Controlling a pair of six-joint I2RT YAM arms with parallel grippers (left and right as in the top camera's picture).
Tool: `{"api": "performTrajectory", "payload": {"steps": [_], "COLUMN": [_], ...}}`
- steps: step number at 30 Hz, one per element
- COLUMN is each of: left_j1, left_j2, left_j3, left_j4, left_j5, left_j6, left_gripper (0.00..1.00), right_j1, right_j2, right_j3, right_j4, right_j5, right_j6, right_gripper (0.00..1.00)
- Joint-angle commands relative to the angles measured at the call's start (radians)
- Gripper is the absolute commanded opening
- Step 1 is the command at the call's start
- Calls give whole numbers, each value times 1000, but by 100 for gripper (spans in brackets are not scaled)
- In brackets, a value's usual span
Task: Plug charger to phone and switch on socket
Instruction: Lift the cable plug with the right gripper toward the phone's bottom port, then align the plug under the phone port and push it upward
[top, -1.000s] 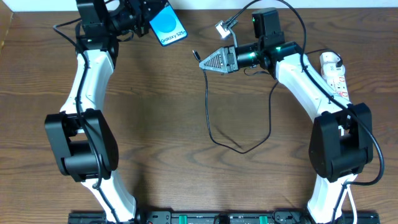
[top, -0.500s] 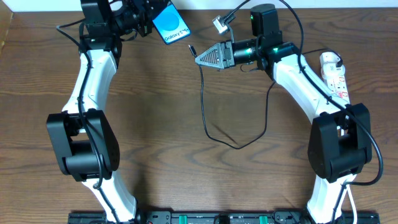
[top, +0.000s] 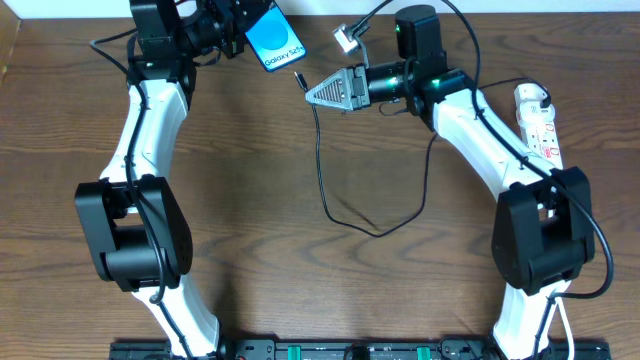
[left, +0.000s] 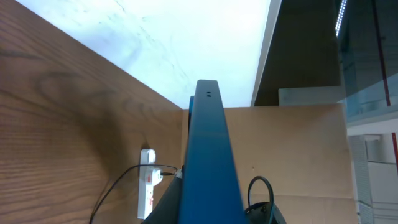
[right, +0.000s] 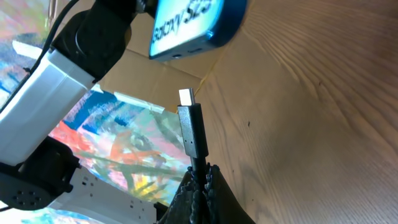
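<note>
Gripping phone (top: 274, 41) w/ L gripper (top: 240, 29), R gripper (top: 310, 96) pinching charger (right: 191, 129) near it.

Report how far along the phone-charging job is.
Done: the left jaws hold the phone lifted off the table, and the right jaws grip the charger behind its tip. In hand: the tip sits just short of the phone's port, not yet inserted. Left: plugging in, then switching on the socket.
</note>
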Motion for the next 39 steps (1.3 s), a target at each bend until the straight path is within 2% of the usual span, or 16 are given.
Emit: {"api": "performTrajectory", "payload": {"steps": [1,23,30,39], "left_j1": [-3,-25,-24,-24], "left_j2": [-11,-11,-11,-11], "left_j3": [8,8,8,8], "left_j4": [12,12,11,0], "left_j5": [39,39,39,38], "left_j6": [22,22,22,41], "left_gripper": [7,8,7,7], "right_j1": [11,21,23,24], "right_j2": [-39,-39,-39,-46], "right_j3": [0,-1,-1,-1], "right_j4": [9,16,-100,-161], "right_j5": [-23,-24,33,85], "right_j6": [0,-37,-180,-222], "right_gripper": [1,1,1,1]}}
